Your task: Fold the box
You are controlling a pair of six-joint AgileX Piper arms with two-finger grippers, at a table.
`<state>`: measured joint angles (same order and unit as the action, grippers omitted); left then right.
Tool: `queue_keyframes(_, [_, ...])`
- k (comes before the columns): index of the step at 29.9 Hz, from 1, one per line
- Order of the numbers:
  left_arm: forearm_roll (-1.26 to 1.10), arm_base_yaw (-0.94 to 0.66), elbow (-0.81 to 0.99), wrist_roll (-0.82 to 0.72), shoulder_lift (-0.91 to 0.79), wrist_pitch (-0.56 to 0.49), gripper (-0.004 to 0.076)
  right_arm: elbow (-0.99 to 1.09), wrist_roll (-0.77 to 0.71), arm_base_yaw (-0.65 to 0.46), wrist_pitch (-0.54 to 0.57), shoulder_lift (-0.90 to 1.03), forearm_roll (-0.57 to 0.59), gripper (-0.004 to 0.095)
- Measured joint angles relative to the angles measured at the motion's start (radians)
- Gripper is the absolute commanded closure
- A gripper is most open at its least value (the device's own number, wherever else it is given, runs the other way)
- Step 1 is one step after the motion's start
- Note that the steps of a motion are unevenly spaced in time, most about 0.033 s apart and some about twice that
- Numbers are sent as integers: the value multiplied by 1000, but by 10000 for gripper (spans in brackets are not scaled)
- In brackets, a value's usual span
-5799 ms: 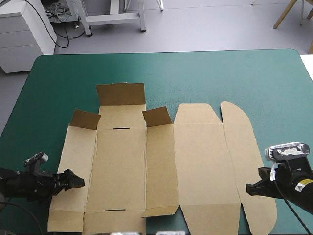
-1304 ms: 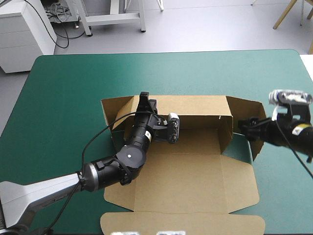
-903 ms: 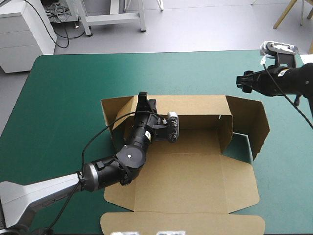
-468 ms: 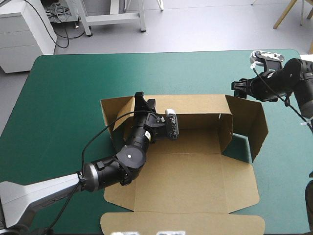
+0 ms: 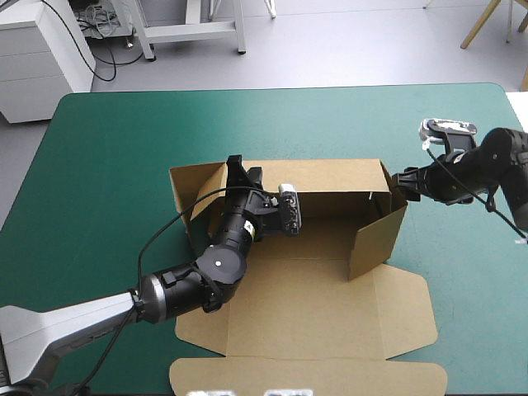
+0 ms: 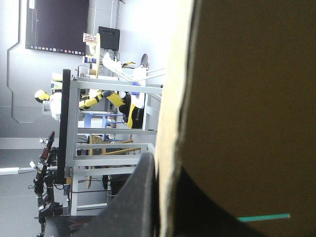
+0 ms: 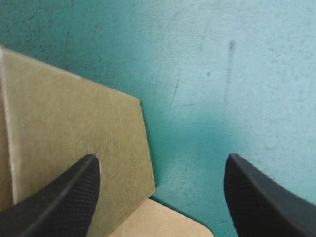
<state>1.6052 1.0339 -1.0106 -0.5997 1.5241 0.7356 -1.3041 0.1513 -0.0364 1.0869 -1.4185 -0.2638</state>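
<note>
**Q:** Where was the box (image 5: 313, 305) placed?

**A:** The brown box was found near the middle of the table, on the teal-green cover (image 5: 107, 165). Its far wall (image 5: 330, 175) was raised upright along the side away from the robot. The remaining panels were laid flat toward the table's near edge.

**Q:** How was the right end shown?

**A:** An end flap (image 5: 375, 239) was seen standing at the right end of the far wall. It was swung inward at a slant over the floor of the box.

**Q:** What was recorded of the left gripper (image 5: 238, 167)?

**A:** It was set at the top edge of the far wall, near that wall's left end, with the arm laid across the flat panels. In the left wrist view the far wall (image 6: 247, 98) was seen edge-on, with one black finger (image 6: 140, 197) pressed against the face turned toward the room. The wall was taken to be clamped between the all but closed fingers.

**Q:** And of the right gripper (image 5: 402, 182)?

**A:** It was held just outside the box, beside the corner where the end flap meets the far wall. In the right wrist view its fingers (image 7: 69, 197) were spread wide, with nothing gripped. The box (image 7: 64, 128) was seen ahead of one finger and bare cover (image 7: 222, 74) ahead of the other. Contact with the flap could not be determined.
</note>
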Motion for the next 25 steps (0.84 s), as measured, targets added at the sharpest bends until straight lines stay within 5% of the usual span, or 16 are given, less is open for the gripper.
queue_keyframes(10, [0, 0, 0, 4, 0, -3, 734, 232, 289, 0, -87, 192, -165, 261])
queue_keyframes(25, [0, 0, 0, 49, 0, -9, 734, 323, 677, 0, -163, 198, -322, 261])
